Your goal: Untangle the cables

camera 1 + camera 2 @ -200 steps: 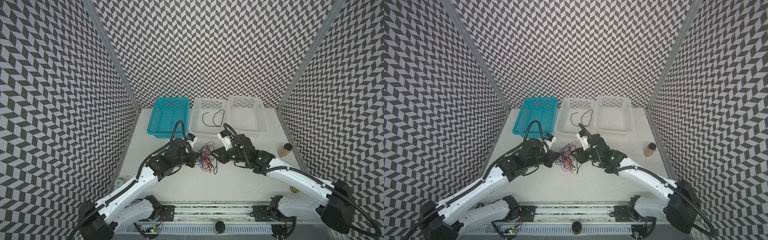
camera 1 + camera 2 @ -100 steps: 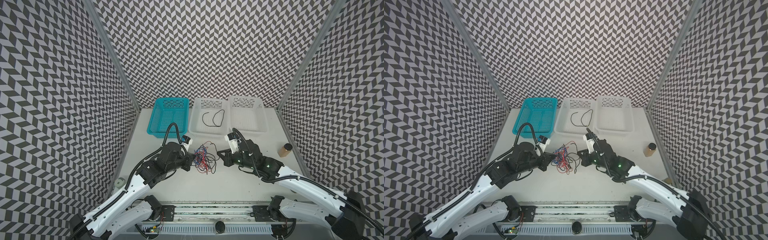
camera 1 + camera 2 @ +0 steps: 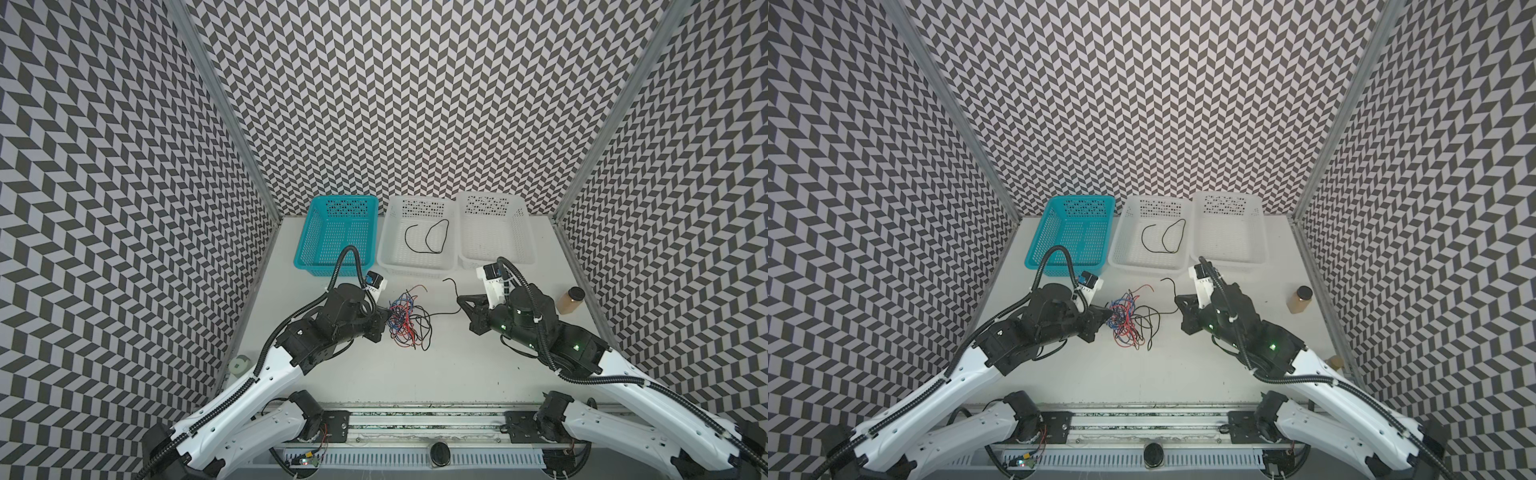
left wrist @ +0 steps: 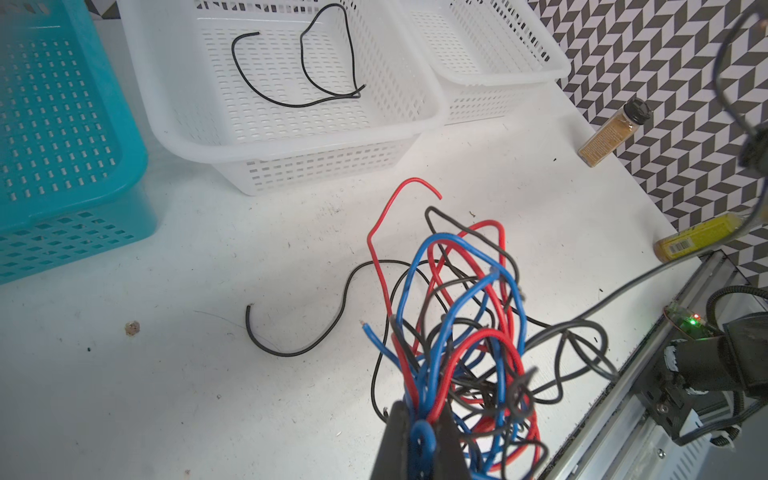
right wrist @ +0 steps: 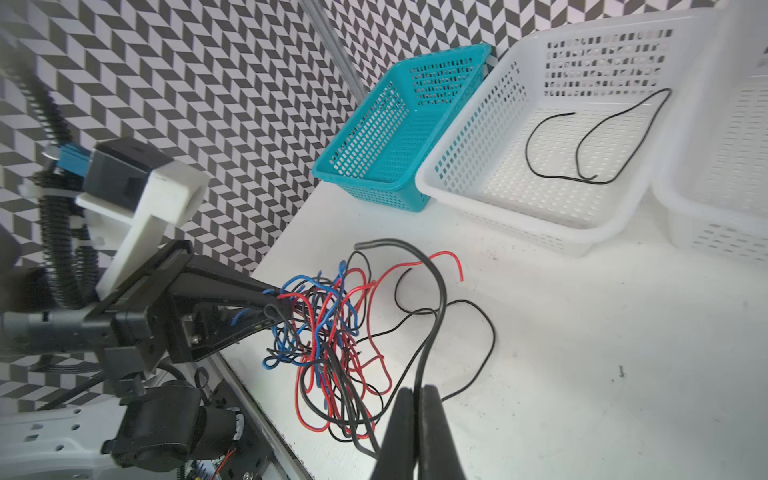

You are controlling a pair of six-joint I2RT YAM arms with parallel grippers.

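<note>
The cables are a tangle [image 3: 409,320] [image 3: 1128,322] of thin red, blue and black wires in the middle of the white table. My left gripper [image 3: 386,321] [image 4: 422,411] is shut on blue and red strands at the left side of the tangle [image 4: 457,311]. To the right of the pile, my right gripper [image 3: 459,298] [image 5: 415,390] is shut on a single black cable [image 5: 436,291] that rises out of the tangle [image 5: 328,332]; its free end curls over the fingers. Another black cable [image 4: 299,106] lies in the middle white basket [image 3: 386,232].
A teal basket [image 3: 307,257] and a second white basket [image 3: 528,232] flank the middle one along the back. A brown spice bottle [image 3: 570,300] stands at the right edge, and a yellow bottle [image 4: 698,239] lies near the front right. A loose black cable [image 4: 316,349] rests on the table.
My right gripper has shut on the black cable and drawn back to the right with it. The left arm has shifted a little while keeping hold of the tangle.
</note>
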